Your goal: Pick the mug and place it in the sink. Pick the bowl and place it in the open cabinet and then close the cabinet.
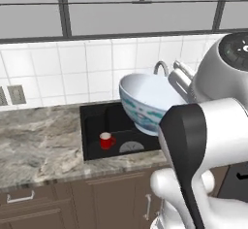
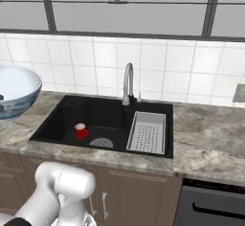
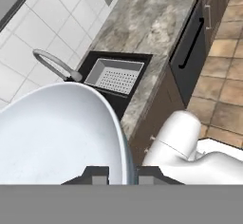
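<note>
Left base view: the bowl (image 1: 145, 102) hangs in the air above the right part of the sink (image 1: 94, 126), tilted so its pale inside faces up and left and its blue-teal outside faces the camera. The arm's white and dark links crowd the right of the frame, and the gripper is hidden behind them. The mug (image 1: 106, 140) stands upright on the black sink floor, just left of the round grey drain (image 1: 131, 147). The faucet (image 1: 162, 68) peeks over the bowl's far rim. Marbled tabletop (image 1: 38, 145) runs off to the left.

Right base view: the bowl (image 2: 16, 93) is at the left edge, up off the tabletop (image 2: 206, 139) and left of the sink (image 2: 62, 119). The mug (image 2: 81, 130) sits in the basin near the drain (image 2: 101, 143). A grey perforated tray (image 2: 148, 132) fills the sink's right part, and the faucet (image 2: 128, 84) rises behind it.

Hand view: the jaws are clenched on the bowl's rim, one fingertip (image 3: 97, 174) inside the bowl (image 3: 57, 133) and the other outside; gripper (image 3: 124, 175). Beyond the bowl lie the tray (image 3: 116, 78), the faucet (image 3: 53, 64) and the tabletop (image 3: 147, 23).
</note>
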Controlling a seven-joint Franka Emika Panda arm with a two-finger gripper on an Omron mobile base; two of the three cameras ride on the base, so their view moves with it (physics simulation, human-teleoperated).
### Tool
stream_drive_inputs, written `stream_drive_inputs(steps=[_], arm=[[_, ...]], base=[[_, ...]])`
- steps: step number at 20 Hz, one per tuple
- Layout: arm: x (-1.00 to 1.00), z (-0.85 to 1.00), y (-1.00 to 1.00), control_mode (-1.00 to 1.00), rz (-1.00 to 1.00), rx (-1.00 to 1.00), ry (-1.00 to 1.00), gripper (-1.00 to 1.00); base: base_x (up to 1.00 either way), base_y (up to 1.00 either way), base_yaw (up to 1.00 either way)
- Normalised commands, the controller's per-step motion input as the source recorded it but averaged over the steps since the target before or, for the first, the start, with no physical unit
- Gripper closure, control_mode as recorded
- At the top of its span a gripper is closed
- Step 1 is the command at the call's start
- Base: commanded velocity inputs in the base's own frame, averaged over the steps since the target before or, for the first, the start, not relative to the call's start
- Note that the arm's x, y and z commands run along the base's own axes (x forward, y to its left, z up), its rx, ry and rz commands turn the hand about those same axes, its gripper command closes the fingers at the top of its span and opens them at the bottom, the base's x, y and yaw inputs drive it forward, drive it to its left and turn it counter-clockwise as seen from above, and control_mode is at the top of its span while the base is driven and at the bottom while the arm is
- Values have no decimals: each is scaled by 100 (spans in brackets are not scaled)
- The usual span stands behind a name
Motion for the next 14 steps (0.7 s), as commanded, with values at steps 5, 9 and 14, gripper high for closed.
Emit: stream_drive_inputs(steps=[5,9,14], arm=[[0,0,0,100,0,0,0,100],[0,0,0,100,0,0,0,100],[0,0,0,100,0,0,0,100]], base=[[-98,-24,0],[-100,0,5],[-100,0,2]])
